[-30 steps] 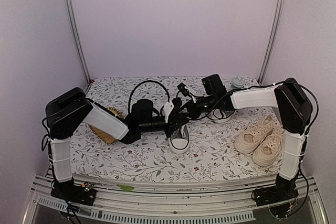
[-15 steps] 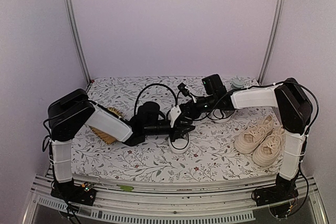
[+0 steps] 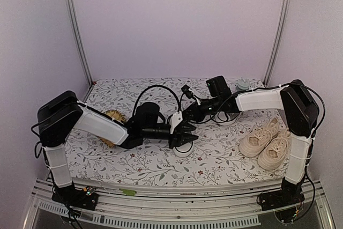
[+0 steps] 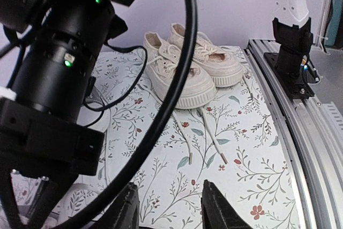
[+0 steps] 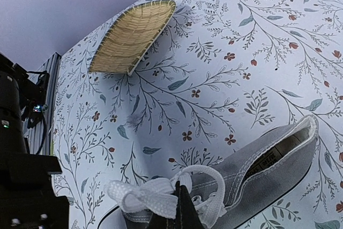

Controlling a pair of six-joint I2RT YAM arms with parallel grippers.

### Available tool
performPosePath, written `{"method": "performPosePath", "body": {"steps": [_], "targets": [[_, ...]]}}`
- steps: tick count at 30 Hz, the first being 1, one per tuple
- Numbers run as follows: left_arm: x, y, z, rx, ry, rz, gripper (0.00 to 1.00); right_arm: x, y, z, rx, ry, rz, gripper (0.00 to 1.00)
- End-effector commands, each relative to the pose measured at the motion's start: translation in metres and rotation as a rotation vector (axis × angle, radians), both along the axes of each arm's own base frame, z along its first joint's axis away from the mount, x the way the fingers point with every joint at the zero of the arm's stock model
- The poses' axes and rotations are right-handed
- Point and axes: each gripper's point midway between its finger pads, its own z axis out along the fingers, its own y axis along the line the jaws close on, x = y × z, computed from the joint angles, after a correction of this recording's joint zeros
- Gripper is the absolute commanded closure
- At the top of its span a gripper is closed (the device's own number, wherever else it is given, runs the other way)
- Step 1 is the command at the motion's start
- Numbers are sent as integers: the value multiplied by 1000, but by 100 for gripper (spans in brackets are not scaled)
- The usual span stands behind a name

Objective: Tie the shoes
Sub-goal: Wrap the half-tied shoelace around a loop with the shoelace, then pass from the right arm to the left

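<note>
One grey sneaker (image 5: 268,167) with a white sole lies on the floral cloth; in the top view only its white toe cap (image 3: 182,151) shows below the grippers. My right gripper (image 5: 179,210) is shut on a loop of the sneaker's white lace (image 5: 153,194), which forms a loose bow; the right gripper also shows in the top view (image 3: 188,115). My left gripper (image 3: 186,134) hovers over the sneaker's toe. In the left wrist view the left gripper (image 4: 171,210) is open and empty above bare cloth. The cream pair (image 3: 266,142) sits at the right, laces (image 4: 209,138) loose.
A woven basket tray (image 5: 134,36) lies at the left, partly behind my left arm (image 3: 112,119). A white-edged object (image 3: 228,122) is half hidden under the right arm. A small grey round item (image 3: 244,85) sits at the back wall. The metal rail (image 4: 300,132) runs along the near edge.
My left gripper has moved toward the near edge and a little right, over the grey sneaker's toe. The right gripper has stayed in place on the lace.
</note>
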Motion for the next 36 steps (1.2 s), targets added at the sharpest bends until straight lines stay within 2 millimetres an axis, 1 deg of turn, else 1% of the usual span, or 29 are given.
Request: {"method": "performPosePath", "body": {"steps": [1,3,5,7,10,13,15,17,19,21,23,24,26,27,31,34,36], "targets": [[-13,12,3,84,-80,-43,59,-3,3,-2,-2,-2,24,99],[-17,17,-6,137,-78,-62,58,-2,2,-2,-3,-1,26,99],[-19,22,-11,173,-72,-66,59,-3,2,-2,-4,-1,27,99],[-20,29,-12,199,-67,-67,63,-3,2,-3,-5,0,30,99],[-18,47,1,182,-62,-64,69,-2,3,-5,-6,2,33,99],[-17,66,22,119,-78,-77,72,-3,4,-4,-4,1,42,99],[-12,80,34,76,-91,-78,74,-3,5,-4,-7,-5,48,99],[3,93,44,31,-119,-41,75,-3,4,-4,-9,-14,57,99],[22,106,46,10,-143,18,76,-3,5,-5,-13,-19,65,99],[49,111,42,10,-142,91,74,-4,6,-5,-11,-22,80,99],[74,110,43,-6,-108,139,72,-6,7,-4,-6,-22,96,99],[82,108,44,-22,-92,133,70,-6,8,-4,-5,-24,102,99],[89,101,45,-45,-78,100,64,-7,8,-3,-1,-27,111,99],[90,95,48,-58,-84,71,62,-7,9,-3,1,-29,118,99],[88,78,40,-69,-44,-22,56,-9,10,-2,6,-30,134,99],[88,72,35,-65,-23,-54,54,-10,10,-4,1,-22,140,99],[92,69,33,-63,-9,-53,53,-11,10,-4,3,-21,147,99]]}}
